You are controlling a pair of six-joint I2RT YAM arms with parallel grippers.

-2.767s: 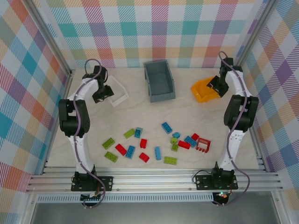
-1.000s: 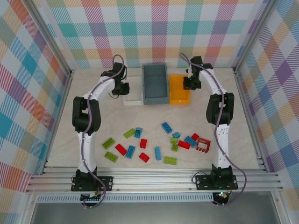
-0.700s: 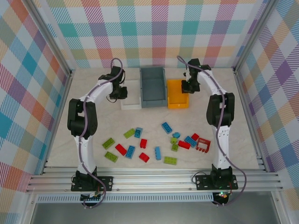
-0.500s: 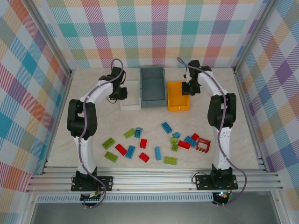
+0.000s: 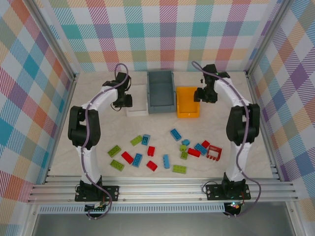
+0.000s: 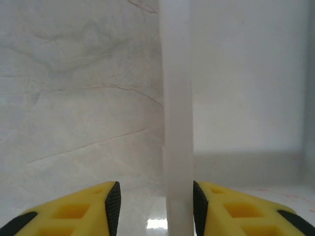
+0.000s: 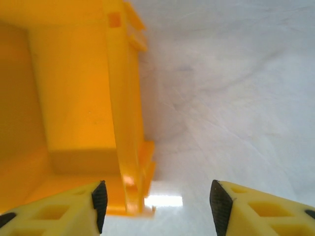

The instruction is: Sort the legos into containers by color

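Observation:
Red, blue and lime green legos (image 5: 166, 152) lie scattered on the near half of the table. At the back three containers stand side by side: white tray (image 5: 138, 104), grey-blue bin (image 5: 161, 92), orange-yellow bin (image 5: 187, 102). My left gripper (image 5: 123, 101) (image 6: 155, 206) is open astride the tray's left wall (image 6: 177, 123); the wall lies against the right pad, the left pad stands apart. My right gripper (image 5: 204, 95) (image 7: 156, 204) is open wide astride the orange bin's right wall (image 7: 123, 98), which is near the left pad. All three containers look empty.
A red frame-shaped piece (image 5: 214, 153) lies at the right end of the lego scatter. Metal rails run along the table's sides (image 5: 72, 88) and near edge (image 5: 157, 189). Bare marble table (image 5: 98, 132) separates the containers from the legos.
Both arms have brought the white tray and the orange bin in against the grey-blue bin. In the last half second the right gripper has shifted right; the bins stay put.

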